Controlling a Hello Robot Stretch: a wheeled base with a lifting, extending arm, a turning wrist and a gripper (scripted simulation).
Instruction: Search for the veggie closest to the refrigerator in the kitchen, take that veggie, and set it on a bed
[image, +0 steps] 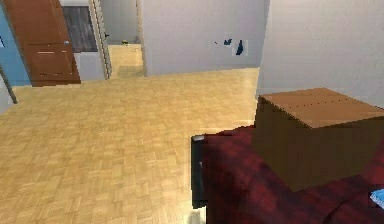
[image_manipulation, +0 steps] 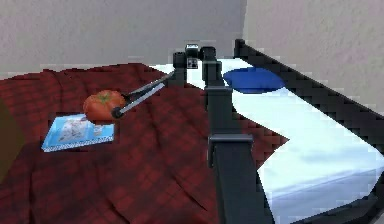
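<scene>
1. Dark arm bar (image_manipulation: 235, 165) rises from the arm side view's bottom edge, just right of middle, across the bed (image_manipulation: 320, 150).
2. Your fingers (image_manipulation: 140, 99) slant down toward centre left. You cannot tell whether they are spread or pressed together, nor whether they hold anything.
3. At their tips lies the veggie (image_manipulation: 103, 103), red and round, on the red plaid cover (image_manipulation: 150, 170); touching or just beside, you cannot tell.
4. Expect it to be light, smooth, easily bruised and ready to roll, so take it gently across its widest middle.
5. Just below-left of it lies a blue booklet (image_manipulation: 78, 131); a blue pillow (image_manipulation: 250, 78) sits upper right.
</scene>
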